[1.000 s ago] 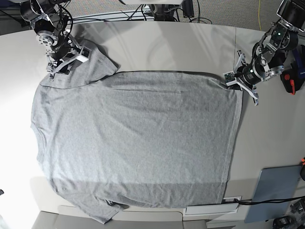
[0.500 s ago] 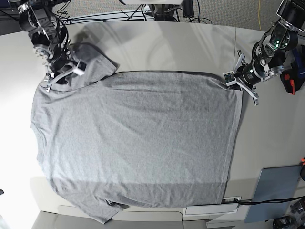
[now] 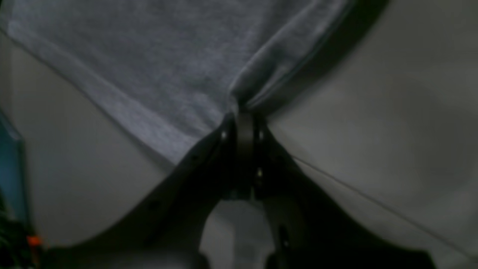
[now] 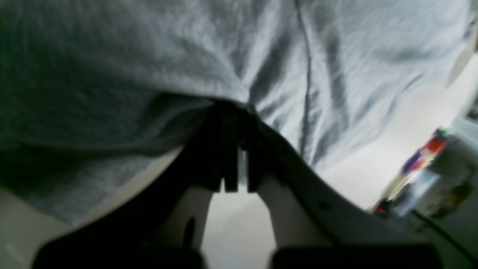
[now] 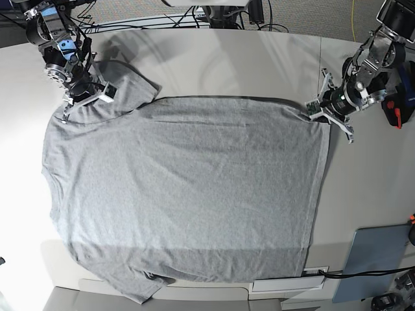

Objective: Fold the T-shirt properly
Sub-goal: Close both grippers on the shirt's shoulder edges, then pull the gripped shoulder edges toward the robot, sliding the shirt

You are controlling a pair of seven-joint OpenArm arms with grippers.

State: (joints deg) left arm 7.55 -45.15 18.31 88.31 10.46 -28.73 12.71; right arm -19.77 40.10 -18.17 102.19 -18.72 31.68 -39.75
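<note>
The heather-grey T-shirt lies spread flat on the table, plain side up, with no lettering showing. My left gripper is at its far right corner, shut on the hem corner. In the left wrist view the jaws pinch a bunched fold of the T-shirt. My right gripper is at the far left, shut on the shoulder and sleeve area. In the right wrist view the gripper pinches wrinkled cloth of the T-shirt, lifted a little off the table.
A flat grey-blue panel lies at the front right. A white power strip sits at the front edge by the hem. A red-handled tool is at the right edge. Cables run along the back.
My right gripper has moved down slightly and shut on the far left sleeve area. The left gripper has stayed on the hem corner.
</note>
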